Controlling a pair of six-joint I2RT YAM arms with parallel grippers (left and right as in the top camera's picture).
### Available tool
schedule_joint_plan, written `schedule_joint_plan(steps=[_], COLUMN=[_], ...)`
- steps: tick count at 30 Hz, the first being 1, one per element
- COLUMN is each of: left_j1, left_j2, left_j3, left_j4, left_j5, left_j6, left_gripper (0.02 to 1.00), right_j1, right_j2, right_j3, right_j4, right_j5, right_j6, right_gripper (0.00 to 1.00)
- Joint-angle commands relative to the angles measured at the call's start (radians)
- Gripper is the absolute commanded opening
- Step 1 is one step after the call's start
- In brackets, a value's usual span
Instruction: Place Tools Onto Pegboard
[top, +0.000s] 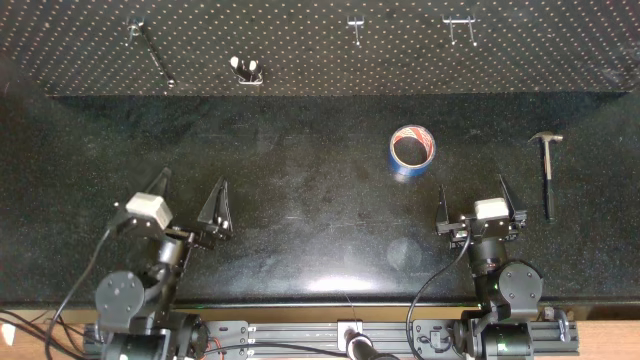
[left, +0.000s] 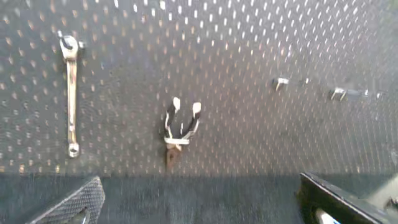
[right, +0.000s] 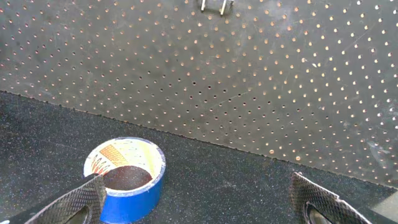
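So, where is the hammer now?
In the top view the hammer lies on the table at the far right, beside the right pincer and right of the tape.

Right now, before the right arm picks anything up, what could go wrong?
The blue tape roll lies flat, so the open right gripper may push it instead of gripping. The hammer lies flat too; its thin handle may slip. The empty hooks are small, easy to miss.
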Motion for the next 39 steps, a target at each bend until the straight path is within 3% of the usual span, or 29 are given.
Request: schedule_joint_plan(steps=[1,6,14,18,39], left_j1=[0.002,0.002,0.002,0.002,0.002], left_j2=[-0.048,-0.105,-0.143,-0.143,-0.143], left_j3=[-0.13,-0.234,-0.241,-0.241,-0.241], left_j4=[0.195,0.327,0.148,0.013,-0.007], left_j5=[-0.047,-0.099,-0.103,-0.102,-0.106], left_j6=[0.016,0.016,0.017,0.095,0.147], left_gripper=[0.993,0.993,0.993,0.993,0.993], right_j1=[0.007,0.007,0.007,0.007,0.007], right_j2=[-0.004,-0.004,-0.004,-0.004,-0.004], right_j3=[-0.005,-0.005,-0.005,-0.005,-0.005], right_j4=[-0.002,-0.002,-0.002,-0.002,-0.002], right_j5=[0.009,0.009,0.009,0.009,0.009], right_j6=[-0.01,-0.01,-0.01,-0.01,-0.01], right_gripper=[0.963,0.963,0.963,0.963,0.963])
